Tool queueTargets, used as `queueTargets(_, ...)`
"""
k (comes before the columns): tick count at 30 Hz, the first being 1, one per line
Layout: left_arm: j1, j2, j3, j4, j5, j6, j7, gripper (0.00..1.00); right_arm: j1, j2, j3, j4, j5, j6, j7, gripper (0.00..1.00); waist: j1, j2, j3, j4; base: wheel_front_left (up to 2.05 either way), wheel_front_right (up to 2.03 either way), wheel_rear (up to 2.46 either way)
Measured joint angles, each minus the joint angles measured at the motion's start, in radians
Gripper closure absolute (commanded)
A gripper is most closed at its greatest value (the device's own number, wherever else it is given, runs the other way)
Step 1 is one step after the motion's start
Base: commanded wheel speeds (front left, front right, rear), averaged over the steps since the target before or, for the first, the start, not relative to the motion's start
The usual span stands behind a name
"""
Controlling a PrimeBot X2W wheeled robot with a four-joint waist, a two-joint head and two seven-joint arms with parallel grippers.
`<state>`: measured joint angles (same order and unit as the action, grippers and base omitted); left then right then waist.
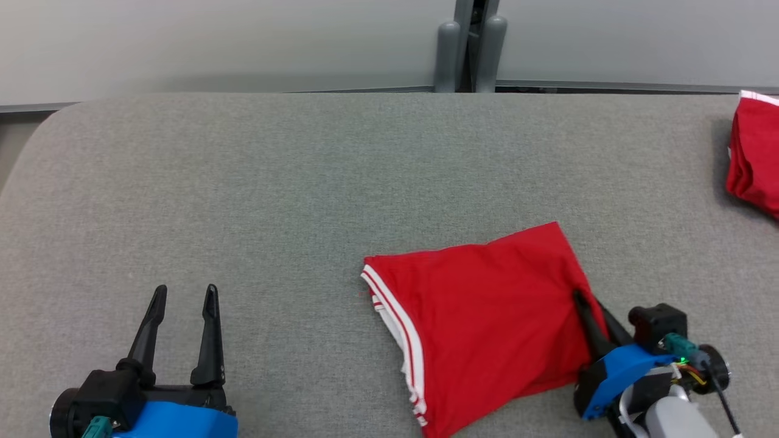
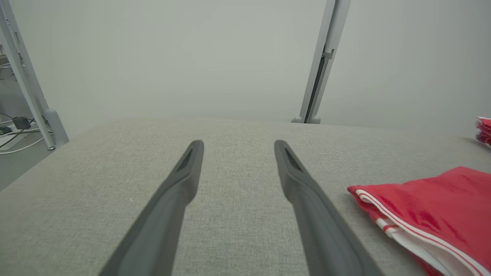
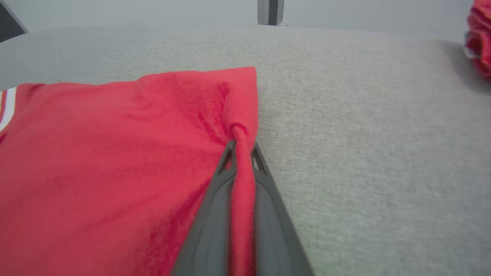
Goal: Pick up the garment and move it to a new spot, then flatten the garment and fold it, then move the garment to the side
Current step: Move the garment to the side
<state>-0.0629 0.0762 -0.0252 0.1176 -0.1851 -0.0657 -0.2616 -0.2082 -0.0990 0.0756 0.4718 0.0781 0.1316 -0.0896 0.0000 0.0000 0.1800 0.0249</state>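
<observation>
A folded red garment with white stripes along its left hem lies on the grey table, right of centre and near the front edge. My right gripper is shut on the garment's right edge; in the right wrist view a ridge of red cloth is pinched between the two fingers. Over bare table at the lower left, my left gripper stands open with nothing in it. The left wrist view shows its spread fingers and the garment's striped corner to their right.
Another red piece of clothing lies at the table's far right edge. A grey post stands behind the table's back edge before a pale wall. The grey table top stretches wide to the left and behind the garment.
</observation>
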Motion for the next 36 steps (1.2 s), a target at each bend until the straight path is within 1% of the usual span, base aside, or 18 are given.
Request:
queueTargets(6, -0.025, 0.002, -0.006, -0.023, 0.002, -0.005, 0.000, 0.00, -0.034, -0.078, -0.065, -0.051, -0.006, 0.000, 0.011, 1.00, 0.0000, 0.0000, 0.038, -0.059, 0.00, 0.00, 0.00)
queueTargets(11, -0.056, 0.012, -0.011, -0.036, 0.010, -0.008, 0.000, 0.00, -0.045, -0.122, -0.106, -0.098, 0.002, -0.001, 0.019, 1.00, 0.0000, 0.0000, 0.082, -0.118, 0.00, 0.00, 0.00)
queueTargets(15, -0.088, 0.021, -0.018, -0.042, 0.013, -0.010, 0.000, 0.00, -0.054, -0.142, -0.134, -0.129, 0.001, -0.001, 0.026, 1.00, 0.0001, 0.0000, 0.118, -0.164, 0.00, 0.00, 0.00)
queueTargets(20, -0.119, 0.030, -0.026, -0.042, 0.019, -0.012, 0.000, 0.00, -0.090, -0.145, -0.123, -0.156, -0.007, -0.001, 0.029, 1.00, 0.0001, 0.0000, 0.150, -0.205, 0.00, 0.00, 0.00)
queueTargets(24, -0.126, 0.031, -0.035, -0.042, 0.019, -0.014, 0.000, 0.00, -0.152, -0.161, -0.086, -0.171, -0.016, -0.001, 0.042, 1.00, 0.0000, 0.0000, 0.157, -0.206, 0.00, 0.00, 0.00)
queueTargets(29, -0.145, 0.038, -0.042, -0.057, 0.019, -0.016, 0.001, 0.00, -0.316, -0.200, -0.043, -0.192, -0.015, 0.000, 0.068, 1.00, 0.0001, 0.0000, 0.187, -0.193, 0.00, 0.00, 0.00)
queueTargets(32, -0.163, 0.042, -0.049, -0.071, 0.020, -0.016, 0.004, 0.00, -0.423, -0.247, -0.051, -0.186, -0.005, 0.000, 0.082, 1.00, 0.0001, 0.0000, 0.221, -0.181, 0.00, 0.00, 0.00)
queueTargets(36, -0.187, 0.048, -0.053, -0.090, 0.021, -0.017, 0.005, 0.00, -0.535, -0.318, -0.095, -0.153, 0.006, 0.000, 0.102, 1.00, 0.0001, 0.0000, 0.275, -0.163, 0.00, 0.00, 0.00)
